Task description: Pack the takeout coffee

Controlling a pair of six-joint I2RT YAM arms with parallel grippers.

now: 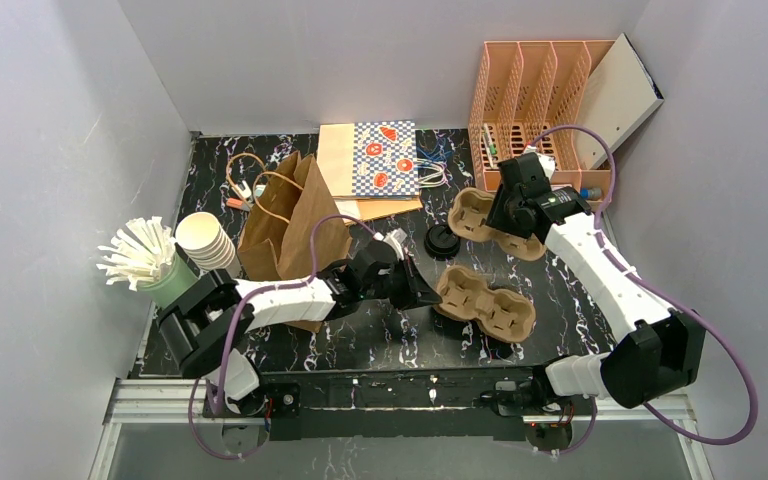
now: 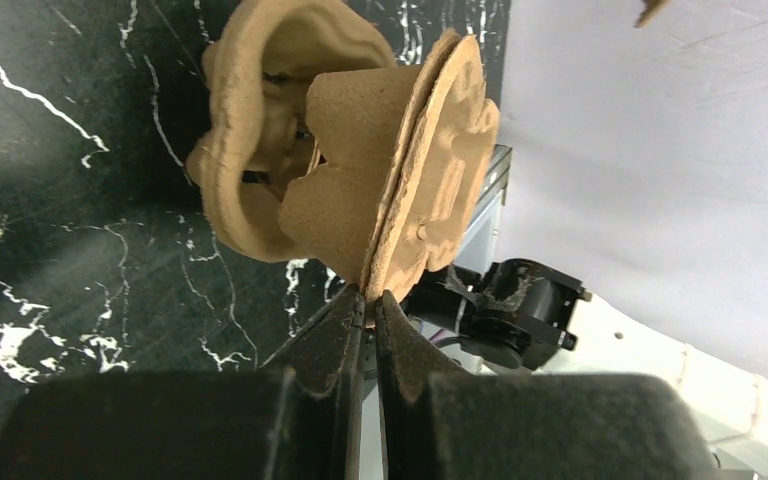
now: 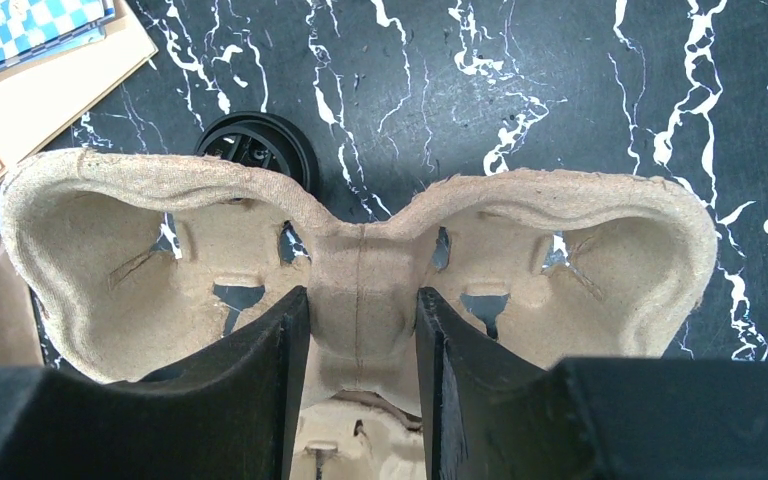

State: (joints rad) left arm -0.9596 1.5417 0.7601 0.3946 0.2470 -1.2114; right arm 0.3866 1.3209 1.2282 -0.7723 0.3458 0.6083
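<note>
No takeout coffee shows in any view. Two brown moulded-pulp cup carriers are held above the black marble table. My left gripper (image 1: 428, 296) (image 2: 371, 296) is shut on the thin rim of the near carrier (image 1: 487, 303) (image 2: 360, 150), which is tilted on edge in the left wrist view. My right gripper (image 1: 507, 214) (image 3: 360, 300) is shut on the raised middle ridge of the far carrier (image 1: 480, 222) (image 3: 360, 250), one finger in each cup well. The near carrier shows past its lower edge.
A loose black lid (image 1: 442, 241) (image 3: 260, 150) lies between the carriers. A brown paper bag (image 1: 290, 215) stands open at the left, beside a stack of lidless cream cups (image 1: 208, 240) and a green cup of white sticks (image 1: 150, 260). A pink rack (image 1: 540, 95) stands back right.
</note>
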